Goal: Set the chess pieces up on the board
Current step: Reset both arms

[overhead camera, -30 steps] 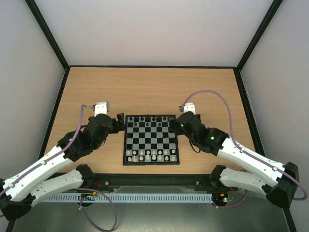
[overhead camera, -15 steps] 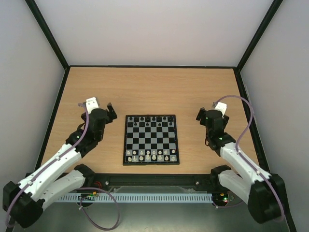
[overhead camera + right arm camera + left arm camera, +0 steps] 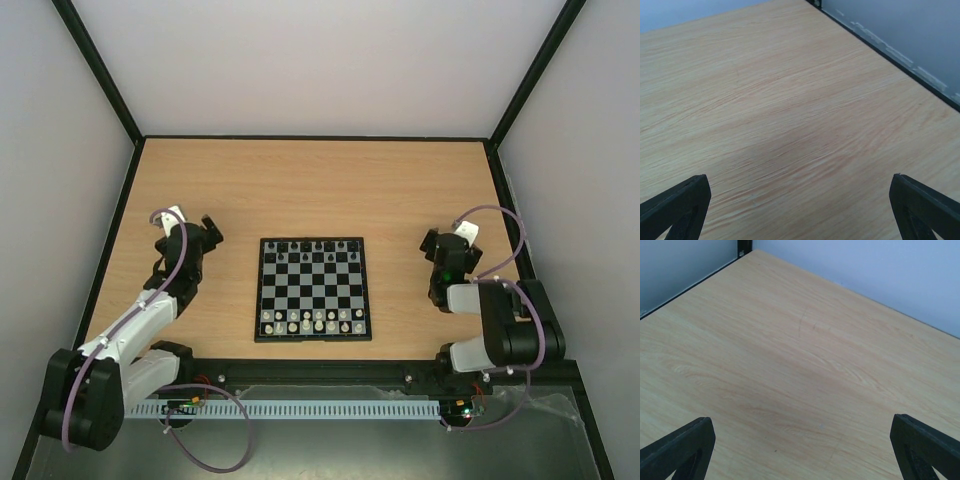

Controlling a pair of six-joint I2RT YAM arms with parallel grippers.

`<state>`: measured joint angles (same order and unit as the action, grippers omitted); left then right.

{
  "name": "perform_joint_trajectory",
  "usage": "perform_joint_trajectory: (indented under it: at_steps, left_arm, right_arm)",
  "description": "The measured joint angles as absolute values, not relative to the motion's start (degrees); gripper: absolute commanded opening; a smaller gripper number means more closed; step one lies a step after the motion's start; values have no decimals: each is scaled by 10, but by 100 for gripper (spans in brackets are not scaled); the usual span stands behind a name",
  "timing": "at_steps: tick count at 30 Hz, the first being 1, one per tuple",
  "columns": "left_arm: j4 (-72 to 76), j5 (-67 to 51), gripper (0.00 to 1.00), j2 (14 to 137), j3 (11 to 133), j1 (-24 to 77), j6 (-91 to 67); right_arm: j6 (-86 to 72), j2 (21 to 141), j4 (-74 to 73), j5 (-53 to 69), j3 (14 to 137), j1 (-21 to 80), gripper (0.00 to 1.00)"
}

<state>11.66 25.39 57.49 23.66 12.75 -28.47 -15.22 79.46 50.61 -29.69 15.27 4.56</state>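
The board (image 3: pixel 313 290), checked black and pale with a black frame, lies at the table's front middle. Tiny black chess pieces (image 3: pixel 318 246) stand along its two far rows; I cannot make out each square. My left gripper (image 3: pixel 203 231) is off the board's far-left corner, well apart from it. My right gripper (image 3: pixel 437 243) is drawn back to the board's right. In the wrist views, the left gripper (image 3: pixel 801 440) and the right gripper (image 3: pixel 799 200) stand wide open over bare wood, with nothing between the fingers. Neither wrist view shows the board.
Pale chess pieces (image 3: pixel 318 321) fill the board's two near rows. A black frame rail (image 3: pixel 310 138) borders the wooden table (image 3: pixel 310 190), with grey walls behind it. A white cable tray (image 3: pixel 300 409) runs along the front between the arm bases.
Both arms have drawn back from the board's far corners, the left one to the left and the right one to the right, and folded up. Both grippers stayed open. The pieces have not moved.
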Motion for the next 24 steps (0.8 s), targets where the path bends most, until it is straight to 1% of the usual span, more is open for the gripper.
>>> perform_joint_trajectory:
  at_steps: [3, 6, 9, 11, 24]
  left_arm:
    - [145, 237, 99, 582, 236, 122, -282]
    - [167, 223, 99, 583, 233, 121, -278]
    - [178, 214, 99, 582, 231, 118, -275]
    - [184, 211, 99, 577, 227, 116, -274]
    - [194, 199, 99, 562, 215, 109, -275]
  right_arm:
    - [-147, 832, 540, -274, 158, 43, 99]
    - [-133, 846, 565, -240, 162, 42, 99]
    - [-119, 861, 632, -207, 145, 42, 99]
    - [-115, 867, 650, -196, 137, 42, 99]
    - [-109, 869, 679, -180, 132, 41, 99]
